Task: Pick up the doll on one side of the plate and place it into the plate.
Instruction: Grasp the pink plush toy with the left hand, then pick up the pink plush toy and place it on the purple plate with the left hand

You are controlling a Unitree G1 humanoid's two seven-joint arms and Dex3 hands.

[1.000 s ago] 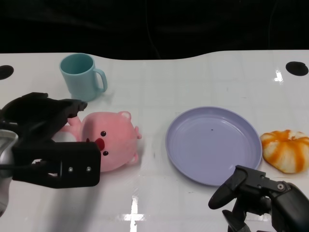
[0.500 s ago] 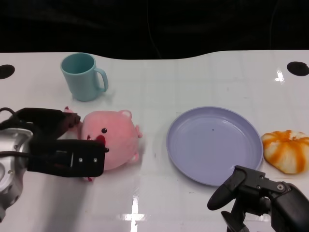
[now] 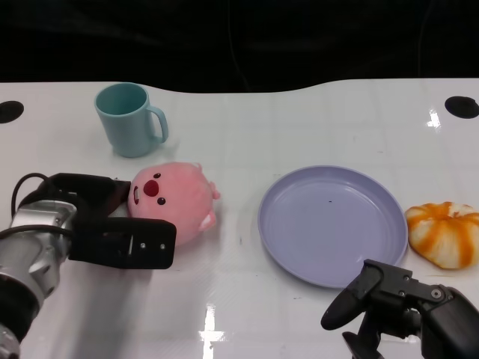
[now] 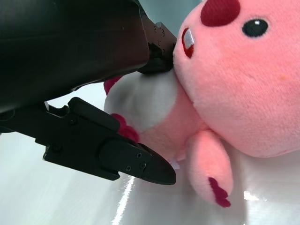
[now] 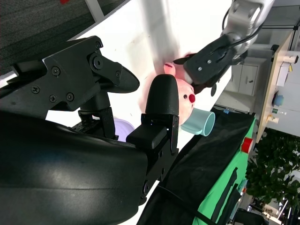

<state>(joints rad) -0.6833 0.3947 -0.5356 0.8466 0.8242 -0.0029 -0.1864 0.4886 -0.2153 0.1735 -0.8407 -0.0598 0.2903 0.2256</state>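
Left hand (image 3: 105, 224) clamped on pink plush pig doll (image 3: 171, 200), fingers (image 4: 112, 154) pressing doll's belly and side. Doll on white table (image 3: 299, 127), at 9 o'clock of round lilac plate (image 3: 333, 224), apart from it. Right hand (image 3: 400, 314) at plate's 6 o'clock, fingers apart, holding nothing. Teal mug (image 3: 129, 120) at doll's 11 o'clock.

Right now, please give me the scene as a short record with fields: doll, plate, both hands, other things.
doll: pink doll on the table, left of the plate, gripped by the left hand
plate: purple plate, nothing in it
left hand: left hand closed around the doll
right hand: right hand near the table's front edge, holding nothing
other: teal mug; orange pumpkin toy right of plate
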